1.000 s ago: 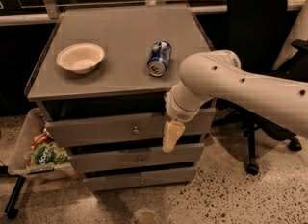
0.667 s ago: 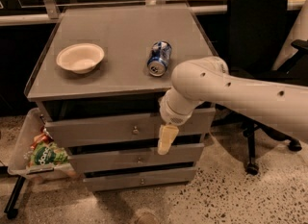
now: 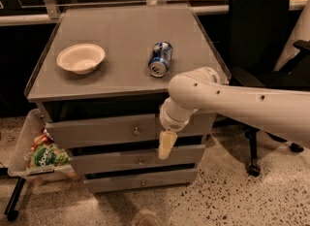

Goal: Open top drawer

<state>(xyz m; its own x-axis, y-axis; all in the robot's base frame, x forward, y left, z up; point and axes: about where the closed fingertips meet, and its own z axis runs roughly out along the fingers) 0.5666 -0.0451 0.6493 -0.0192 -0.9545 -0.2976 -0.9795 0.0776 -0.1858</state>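
Camera view: the gripper, spread or closed I cannot tell, hangs just right of and below the knob of the top drawer; centre it there, then pull straight out.

Dim overhead light; pale claw hangs before the shadowed top drawer.
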